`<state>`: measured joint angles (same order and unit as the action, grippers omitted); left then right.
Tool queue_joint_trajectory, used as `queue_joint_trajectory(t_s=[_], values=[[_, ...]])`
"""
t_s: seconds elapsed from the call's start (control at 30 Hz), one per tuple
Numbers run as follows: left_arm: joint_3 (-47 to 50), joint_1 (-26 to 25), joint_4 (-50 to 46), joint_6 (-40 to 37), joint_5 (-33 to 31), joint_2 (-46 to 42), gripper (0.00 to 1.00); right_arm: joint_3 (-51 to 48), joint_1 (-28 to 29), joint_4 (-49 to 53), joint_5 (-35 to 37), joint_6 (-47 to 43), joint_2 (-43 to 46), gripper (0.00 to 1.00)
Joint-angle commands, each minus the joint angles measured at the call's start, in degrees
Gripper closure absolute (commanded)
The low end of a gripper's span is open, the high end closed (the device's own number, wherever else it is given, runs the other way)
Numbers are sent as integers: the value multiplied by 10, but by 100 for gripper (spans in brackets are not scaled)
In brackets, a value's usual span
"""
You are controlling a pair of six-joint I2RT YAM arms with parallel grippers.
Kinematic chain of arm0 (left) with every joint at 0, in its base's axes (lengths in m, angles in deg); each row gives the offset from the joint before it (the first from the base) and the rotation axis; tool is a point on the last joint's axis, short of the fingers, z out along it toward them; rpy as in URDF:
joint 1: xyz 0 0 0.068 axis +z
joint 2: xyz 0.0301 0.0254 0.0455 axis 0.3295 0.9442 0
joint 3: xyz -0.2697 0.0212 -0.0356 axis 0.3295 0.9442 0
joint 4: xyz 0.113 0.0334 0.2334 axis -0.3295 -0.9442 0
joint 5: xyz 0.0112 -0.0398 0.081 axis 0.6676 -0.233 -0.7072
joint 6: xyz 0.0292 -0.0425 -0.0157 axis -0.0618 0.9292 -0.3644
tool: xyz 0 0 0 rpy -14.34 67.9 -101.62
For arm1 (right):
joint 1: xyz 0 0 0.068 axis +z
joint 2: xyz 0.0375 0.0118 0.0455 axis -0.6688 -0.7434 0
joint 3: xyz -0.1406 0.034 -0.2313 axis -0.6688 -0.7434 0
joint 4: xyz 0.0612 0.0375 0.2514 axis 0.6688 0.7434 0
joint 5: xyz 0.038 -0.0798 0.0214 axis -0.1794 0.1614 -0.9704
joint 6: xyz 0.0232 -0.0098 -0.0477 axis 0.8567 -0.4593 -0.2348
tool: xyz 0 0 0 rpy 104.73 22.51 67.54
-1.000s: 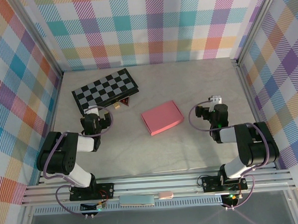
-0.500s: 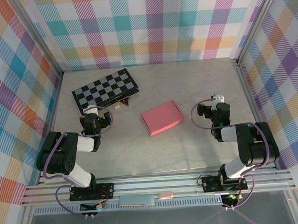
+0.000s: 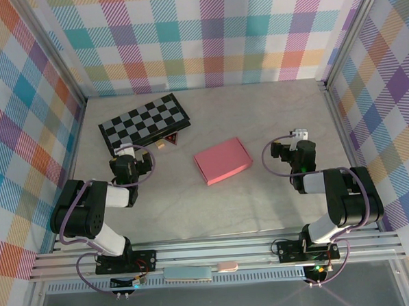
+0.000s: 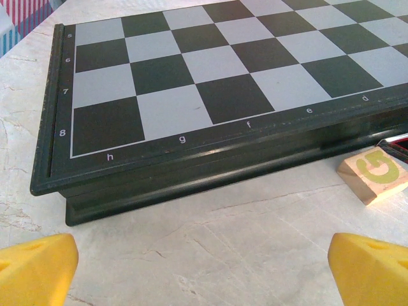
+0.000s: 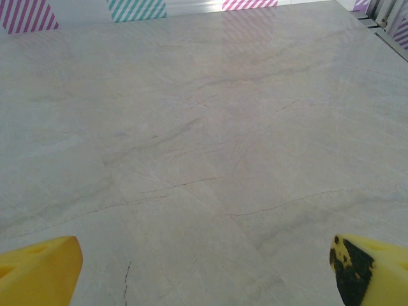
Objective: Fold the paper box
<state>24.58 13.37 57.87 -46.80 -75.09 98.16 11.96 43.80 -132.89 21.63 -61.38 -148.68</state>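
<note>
The paper box (image 3: 223, 161), a flat pink rectangle, lies on the marble table near the middle in the top view. My left gripper (image 3: 125, 155) rests low at the left, well apart from the box and just in front of the checkered board. Its yellow fingertips (image 4: 38, 268) stand wide, open over bare table (image 4: 210, 255). My right gripper (image 3: 298, 140) sits to the right of the box, a gap of table between them. It is open too, its yellow fingertips (image 5: 39, 268) spread with nothing between them.
A black-and-grey checkered board (image 3: 144, 120) lies at the back left, close ahead of the left gripper (image 4: 191, 83). A small wooden letter block (image 4: 373, 173) and a dark red triangular piece (image 3: 171, 138) sit by its near edge. Plaid walls ring the table.
</note>
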Motion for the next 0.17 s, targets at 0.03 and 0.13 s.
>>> queue_joint_trajectory(t_s=[0.03,0.13], values=[[-10,-2,25,5,-8,0,0,6,-3,-10,-9,3,-3,1],[-9,-2,25,5,-8,0,0,2,-2,-15,-7,2,-1,1]])
